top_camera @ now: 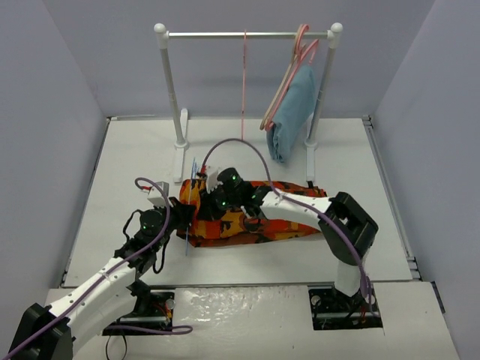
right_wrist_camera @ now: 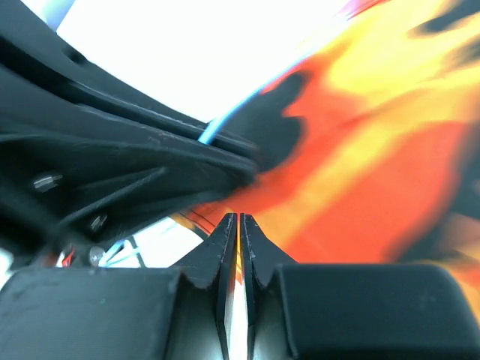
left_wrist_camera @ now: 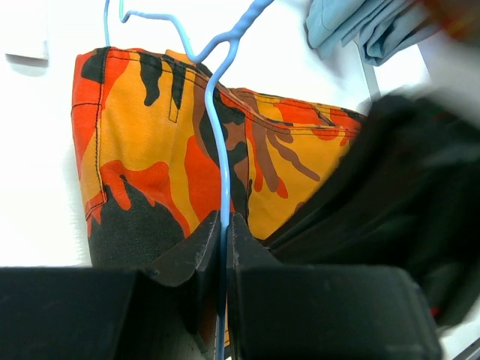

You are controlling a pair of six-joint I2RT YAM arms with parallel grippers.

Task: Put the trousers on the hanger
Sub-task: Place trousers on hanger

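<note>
Left end effector (left_wrist_camera: 225,225) is clenched on the thin light-blue hanger (left_wrist_camera: 217,135) at the left end of the camouflage trousers (left_wrist_camera: 142,150), which lie along the surface (top_camera: 135,150), while the right end effector (right_wrist_camera: 238,221) is clenched shut on nothing near their fabric.

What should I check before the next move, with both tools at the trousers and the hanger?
1. Left tool shut on the hanger wire: ok.
2. Right tool holds cloth of the trousers: not ok; it is shut, but on nothing.
3. Trousers over the hanger bar: not ok; they lie on the table.
4. Space between the two tools: not ok; they are very close together.
</note>
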